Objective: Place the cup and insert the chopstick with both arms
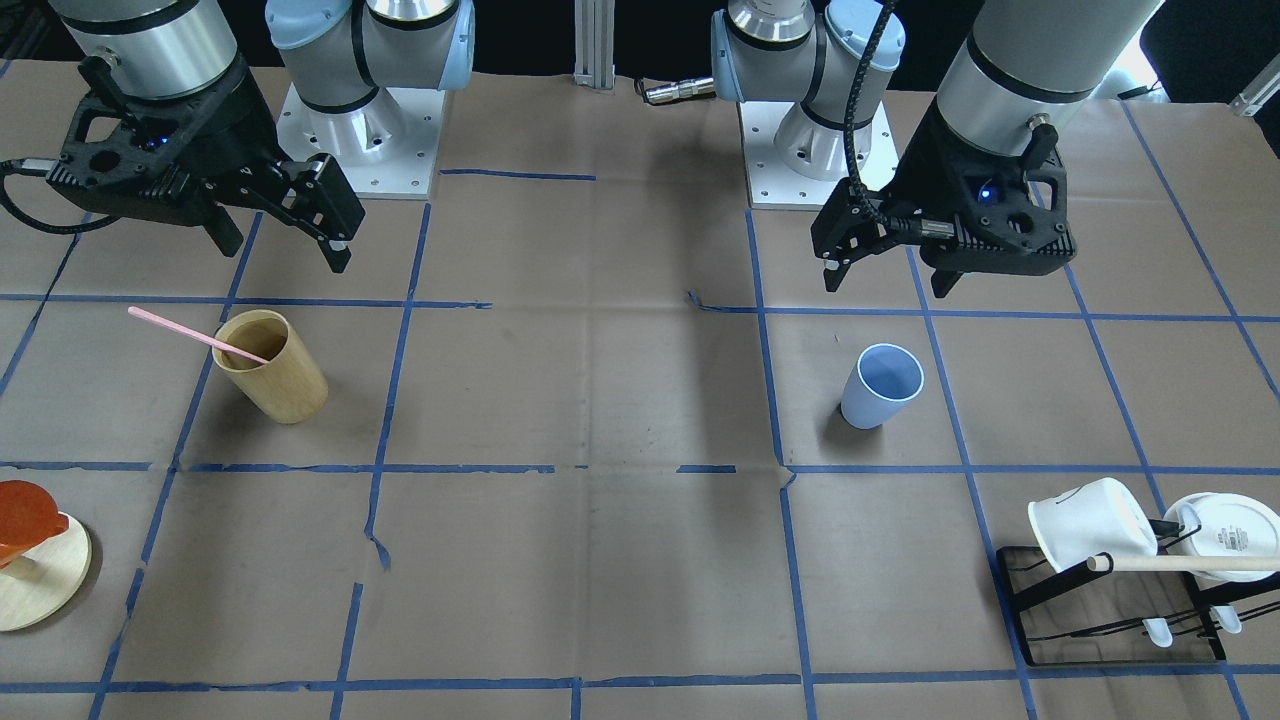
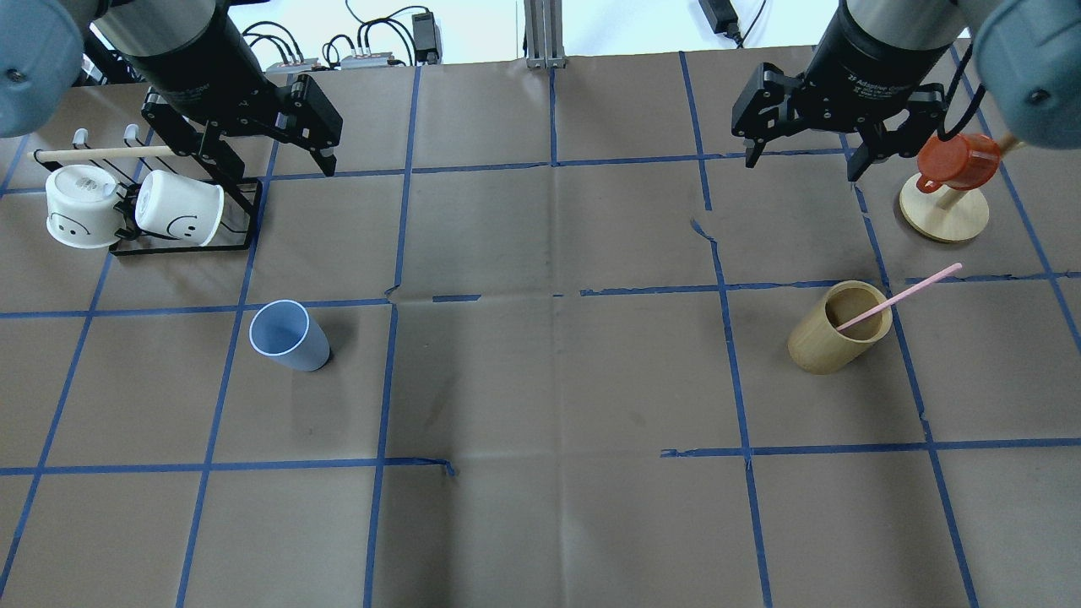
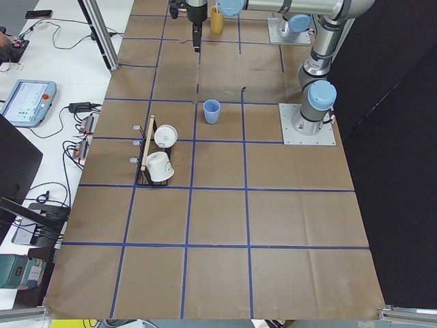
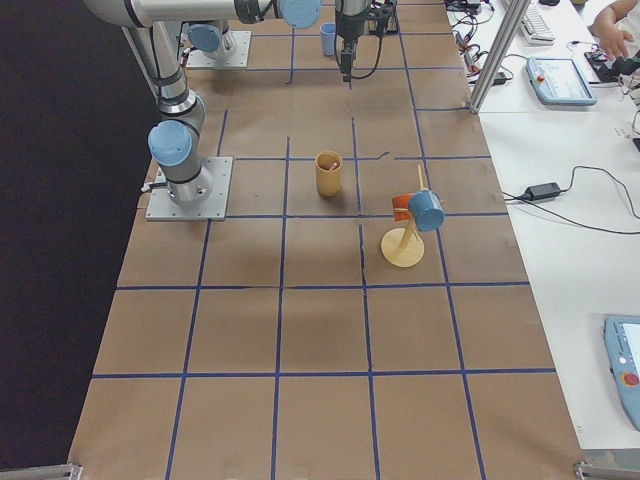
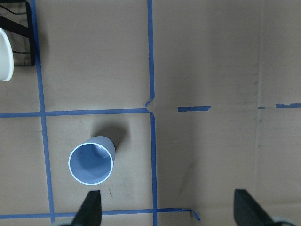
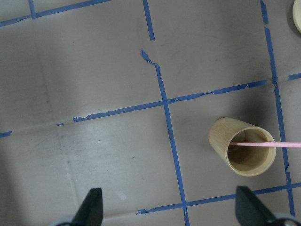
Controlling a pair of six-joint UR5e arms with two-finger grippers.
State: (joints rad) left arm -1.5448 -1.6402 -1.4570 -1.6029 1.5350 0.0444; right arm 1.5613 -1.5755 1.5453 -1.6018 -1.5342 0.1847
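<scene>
The light-blue cup [image 1: 880,385] stands upright on the paper-covered table on my left side; it also shows in the overhead view [image 2: 289,335] and the left wrist view [image 5: 91,162]. My left gripper [image 1: 888,285] [image 2: 270,165] is open and empty, raised above and behind the cup. The pale-pink chopstick [image 1: 190,333] [image 2: 908,293] [image 6: 268,144] leans inside a tan wooden cup [image 1: 272,368] [image 2: 836,329]. My right gripper [image 1: 283,252] [image 2: 802,165] is open and empty, raised above the table near that cup and touching nothing.
A black rack [image 2: 241,211] with two white mugs [image 2: 179,218] and a beige wooden rod [image 2: 101,154] stands at the far left. A red mug [image 2: 954,160] hangs on a round wooden stand [image 2: 944,219] at the far right. Blue tape lines grid the table.
</scene>
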